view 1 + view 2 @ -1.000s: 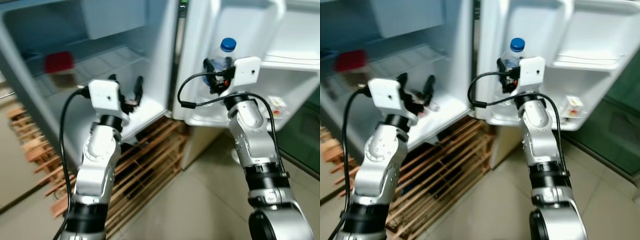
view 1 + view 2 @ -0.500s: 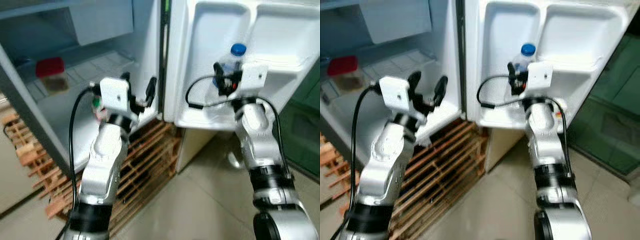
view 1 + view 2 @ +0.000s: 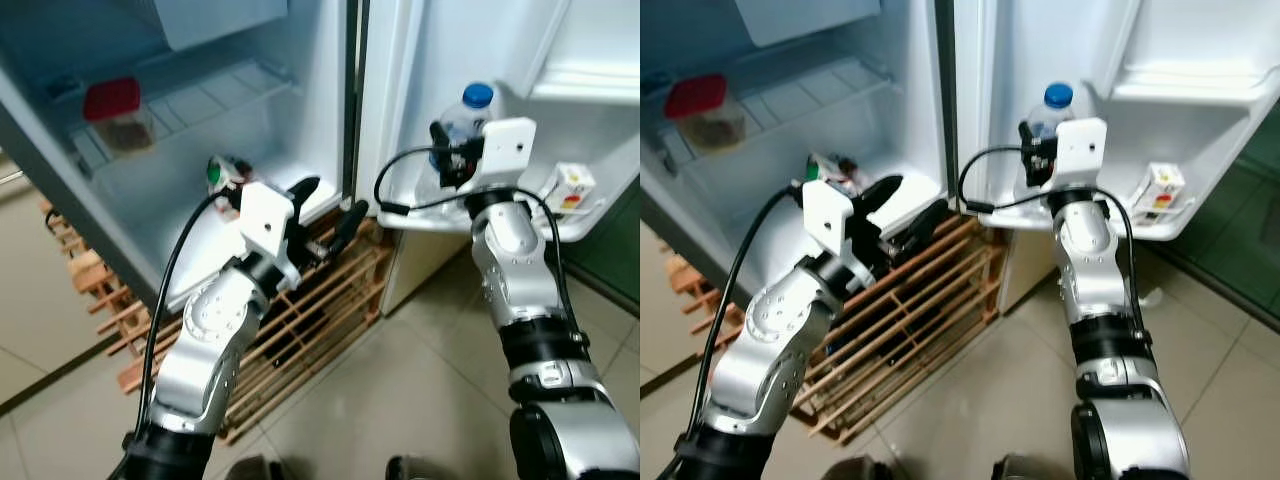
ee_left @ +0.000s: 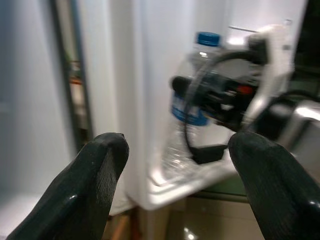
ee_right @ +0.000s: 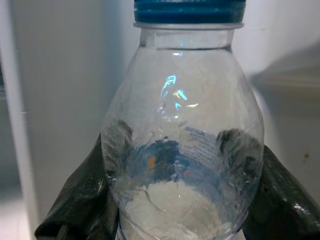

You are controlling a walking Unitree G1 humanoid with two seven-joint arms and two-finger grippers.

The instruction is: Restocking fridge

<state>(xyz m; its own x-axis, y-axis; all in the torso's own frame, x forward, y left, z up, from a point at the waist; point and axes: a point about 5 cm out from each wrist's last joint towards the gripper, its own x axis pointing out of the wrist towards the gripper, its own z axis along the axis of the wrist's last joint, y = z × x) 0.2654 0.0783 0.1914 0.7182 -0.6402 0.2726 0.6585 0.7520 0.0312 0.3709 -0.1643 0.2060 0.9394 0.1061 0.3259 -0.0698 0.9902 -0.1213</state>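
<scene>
Right end effector point(image 3: 447, 152) pinching upright blue-capped water bottle point(image 3: 462, 125) over fridge door shelf point(image 3: 450, 215), left end effector point(image 3: 328, 207) spread empty at eight o'clock, small carton point(image 3: 566, 188) at three o'clock

Pale glossy floor tiles point(image 3: 420, 390) spread beneath a slatted wooden pallet point(image 3: 300, 330) (lit from above).

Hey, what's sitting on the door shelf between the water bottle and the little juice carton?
Nothing: in the eye views the door shelf is bare between the water bottle, held by the right gripper, and the juice carton.
</scene>
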